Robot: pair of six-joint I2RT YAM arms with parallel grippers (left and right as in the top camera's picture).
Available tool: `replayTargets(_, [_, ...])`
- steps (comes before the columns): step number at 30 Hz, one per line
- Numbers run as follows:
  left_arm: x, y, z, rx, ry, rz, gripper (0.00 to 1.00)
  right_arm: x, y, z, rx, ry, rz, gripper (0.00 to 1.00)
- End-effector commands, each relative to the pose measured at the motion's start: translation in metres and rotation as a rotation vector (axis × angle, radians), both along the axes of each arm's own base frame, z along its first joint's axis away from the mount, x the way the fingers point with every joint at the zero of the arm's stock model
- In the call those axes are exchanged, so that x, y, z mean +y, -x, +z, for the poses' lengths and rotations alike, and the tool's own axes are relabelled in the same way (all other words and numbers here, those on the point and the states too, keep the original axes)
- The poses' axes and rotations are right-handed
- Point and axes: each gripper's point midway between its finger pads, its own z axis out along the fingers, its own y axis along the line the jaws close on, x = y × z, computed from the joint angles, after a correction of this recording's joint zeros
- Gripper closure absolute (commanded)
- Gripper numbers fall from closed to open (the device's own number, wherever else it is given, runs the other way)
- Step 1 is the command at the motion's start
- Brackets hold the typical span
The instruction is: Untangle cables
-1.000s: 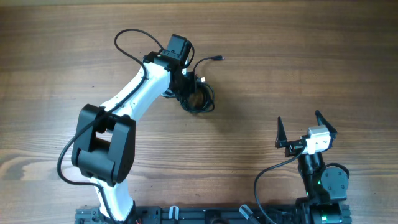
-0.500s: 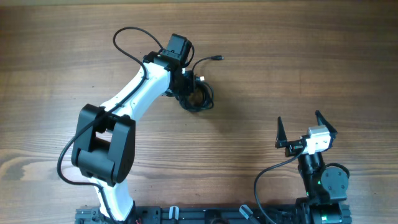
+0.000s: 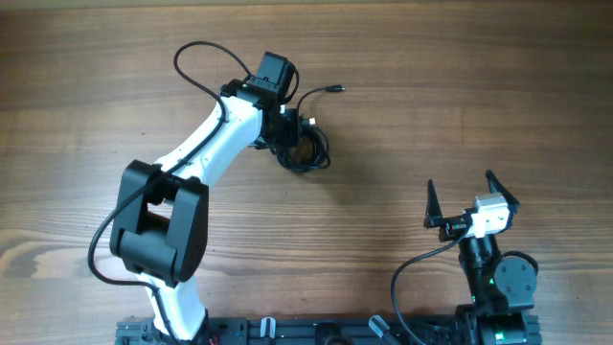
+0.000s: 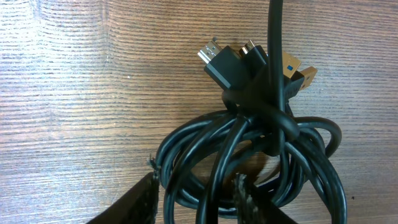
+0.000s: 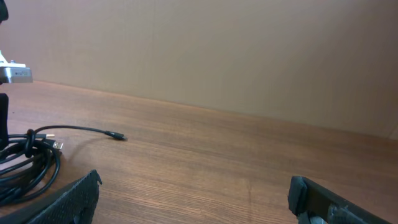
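The cables [image 3: 306, 151] are a knotted black coil on the wooden table, with one loose end and its small plug [image 3: 337, 90] trailing off to the right. Close up, the cables [image 4: 249, 155] loop through a knot below a cluster of plug connectors [image 4: 227, 59]. My left gripper [image 3: 290, 134] sits right over the coil. In its wrist view the left gripper [image 4: 196, 186] is open, its fingers straddling two strands with a little gap showing. My right gripper [image 3: 460, 182] stands wide open and far from the coil. The right gripper [image 5: 194, 180] holds nothing, with the cables [image 5: 25, 162] at far left.
The left arm's own thicker black cable [image 3: 192, 67] arches behind its wrist. Another thick cable [image 3: 412, 273] curves beside the right arm's base. A plain brown wall [image 5: 217, 50] rises behind the table in the right wrist view.
The left gripper's jaws have spread apart over the coil. The coil has shifted only slightly. The right arm has not moved.
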Motion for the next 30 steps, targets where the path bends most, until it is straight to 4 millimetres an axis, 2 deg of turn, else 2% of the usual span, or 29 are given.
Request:
replayTargets(1, [-0.005, 0.005, -0.007, 0.027, 0.019, -0.011, 0.55, 0.001, 0.0, 0.002, -0.009, 0.008, 0.002, 0.0])
replayTargets(3, [-0.005, 0.005, -0.007, 0.027, 0.018, -0.011, 0.55, 0.001, 0.0, 0.002, -0.009, 0.009, 0.002, 0.0])
replayTargets(5, [-0.004, 0.005, -0.007, 0.029, 0.017, -0.011, 0.79, 0.001, 0.0, 0.002, -0.009, 0.008, 0.002, 0.0])
replayTargets(7, [-0.005, 0.007, -0.008, 0.036, 0.017, -0.013, 0.87, 0.001, 0.0, 0.002, -0.009, 0.008, 0.002, 0.0])
replayTargets(8, [-0.005, 0.011, -0.009, 0.05, 0.011, -0.017, 0.96, 0.001, 0.0, 0.002, -0.009, 0.009, 0.002, 0.0])
replayTargets(14, [0.006, 0.01, -0.01, 0.026, -0.066, -0.077, 0.96, 0.001, 0.0, 0.002, -0.009, 0.009, 0.002, 0.0])
replayTargets(16, [0.017, 0.005, -0.01, 0.001, -0.137, -0.097, 0.96, 0.001, 0.0, 0.002, -0.009, 0.009, 0.002, 0.0])
replayTargets(19, [0.045, 0.002, -0.008, -0.016, -0.279, -0.05, 0.96, 0.001, 0.0, 0.002, -0.009, 0.008, 0.002, 0.0])
replayTargets(21, [0.054, 0.002, -0.008, -0.015, -0.311, -0.02, 0.96, 0.001, 0.0, 0.002, -0.009, 0.008, 0.002, 0.0])
replayTargets(23, [0.057, 0.001, -0.007, -0.014, -0.307, 0.006, 0.85, 0.001, 0.0, 0.002, -0.009, 0.008, 0.002, 0.0])
replayTargets(25, [0.061, 0.001, -0.008, -0.01, -0.306, 0.027, 0.62, 0.001, 0.0, 0.002, -0.009, 0.008, 0.002, 0.0])
replayTargets(27, [0.064, 0.001, -0.008, -0.004, -0.307, 0.035, 0.55, 0.001, 0.0, 0.002, -0.009, 0.009, 0.002, 0.0])
replayTargets(28, [0.066, 0.002, -0.008, 0.002, -0.31, 0.038, 0.6, 0.001, 0.0, 0.002, -0.009, 0.008, 0.002, 0.0])
replayTargets(29, [0.067, 0.003, -0.008, 0.005, -0.311, 0.04, 0.73, 0.001, 0.0, 0.002, -0.009, 0.009, 0.002, 0.0])
replayTargets(30, [0.067, 0.003, -0.006, 0.004, -0.309, 0.046, 0.77, 0.001, 0.0, 0.002, -0.009, 0.008, 0.002, 0.0])
